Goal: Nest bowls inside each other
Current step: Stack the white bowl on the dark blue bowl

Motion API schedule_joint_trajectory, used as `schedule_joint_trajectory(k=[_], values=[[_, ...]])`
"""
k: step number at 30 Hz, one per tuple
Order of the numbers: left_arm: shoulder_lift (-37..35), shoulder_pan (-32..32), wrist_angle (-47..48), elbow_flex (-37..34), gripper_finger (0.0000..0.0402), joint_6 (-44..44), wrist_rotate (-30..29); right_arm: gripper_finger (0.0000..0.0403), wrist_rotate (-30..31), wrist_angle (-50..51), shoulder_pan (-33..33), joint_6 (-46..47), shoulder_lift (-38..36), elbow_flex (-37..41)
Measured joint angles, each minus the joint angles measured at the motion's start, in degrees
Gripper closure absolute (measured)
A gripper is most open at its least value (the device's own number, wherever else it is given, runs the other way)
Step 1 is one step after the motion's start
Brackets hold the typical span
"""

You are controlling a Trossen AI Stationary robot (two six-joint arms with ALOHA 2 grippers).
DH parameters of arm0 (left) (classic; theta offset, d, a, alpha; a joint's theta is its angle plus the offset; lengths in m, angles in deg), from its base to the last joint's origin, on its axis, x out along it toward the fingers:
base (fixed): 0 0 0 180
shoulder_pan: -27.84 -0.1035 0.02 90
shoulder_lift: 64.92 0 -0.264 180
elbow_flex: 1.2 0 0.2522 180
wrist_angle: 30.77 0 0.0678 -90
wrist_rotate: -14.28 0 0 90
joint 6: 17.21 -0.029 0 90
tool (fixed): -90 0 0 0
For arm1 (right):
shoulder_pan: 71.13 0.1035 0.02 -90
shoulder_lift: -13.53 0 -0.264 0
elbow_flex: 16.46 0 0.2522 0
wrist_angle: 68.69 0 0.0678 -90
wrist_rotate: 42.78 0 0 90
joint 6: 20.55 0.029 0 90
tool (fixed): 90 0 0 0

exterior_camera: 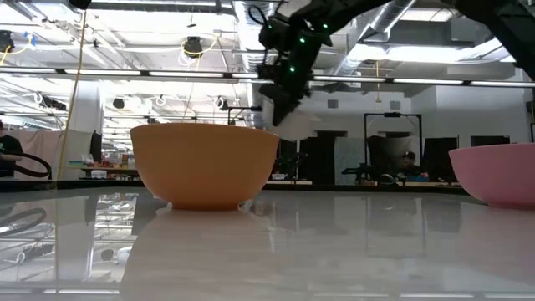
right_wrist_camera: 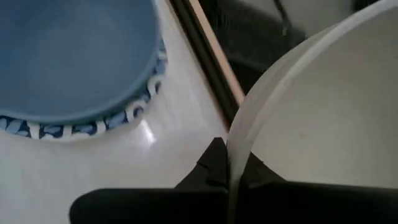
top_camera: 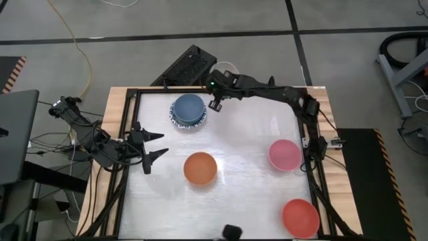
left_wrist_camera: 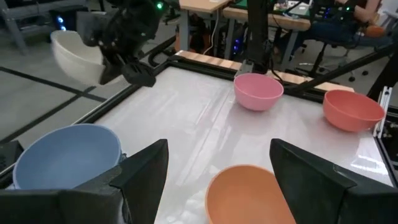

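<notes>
My right gripper (top_camera: 215, 104) hangs over the table's far edge, shut on a cream bowl (left_wrist_camera: 73, 55), which the arm mostly hides in the high view. Just to its left, a blue bowl (top_camera: 189, 107) sits nested in a white bowl with a blue patterned rim (right_wrist_camera: 74, 129). An orange bowl (top_camera: 200, 168) stands mid-table, a pink bowl (top_camera: 285, 154) at the right, a red bowl (top_camera: 300, 217) at the near right. My left gripper (top_camera: 157, 146) waits open at the left edge, touching nothing. My right gripper pinches the cream bowl's rim (right_wrist_camera: 238, 146) with one finger inside the wall and one outside. The fingers slant downward from the table's right side. The bowl is lifted clear of the table and tilted, beside the blue bowl and over the far frame rail.
A black frame rail (top_camera: 127, 134) runs around the white tabletop. A dark box-like object lies beyond the far edge. Bare tabletop lies between the blue, orange and pink bowls.
</notes>
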Motion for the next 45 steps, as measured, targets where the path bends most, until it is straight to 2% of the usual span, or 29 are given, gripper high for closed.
schedule_joint_trajectory(k=[6,12,20,23,29,33,37,45], values=[[0.02,0.02,0.06,0.0,0.0132,0.36,1.15,0.0398,-0.48,-1.09,3.5,-11.77,2.48,-5.27],[0.02,0.02,0.22,0.0,0.0132,0.55,1.4,0.0398,-5.51,-6.28,6.45,-25.82,2.48,-5.3],[0.02,0.02,0.59,0.0,0.0132,1.49,1.49,0.0398,-16.31,-6.94,9.4,-40.53,2.48,-5.3],[0.02,0.02,1.11,0.0,0.0132,1.9,1.47,0.0398,-18.86,-5.69,9.4,-42.71,2.48,-5.3],[0.02,0.02,0.95,0.0,0.0132,2.01,1.44,0.0398,-19.92,-0.8,8.13,-43.13,2.48,-5.3],[0.02,0.02,0.91,0.0,0.0132,2.01,1.43,0.0398,-20.66,-2.34,7.8,-44.48,2.48,-5.3],[0.05,0.02,0.98,0.0,0.0132,2.01,1.07,0.0398,-25.26,-6.97,7.29,-43.83,3.84,-5.44],[0.04,0.02,1.08,0.0,0.0132,1.88,0.44,0.0398,-23.16,-7.69,6.32,-42.44,7.81,-5.41]])
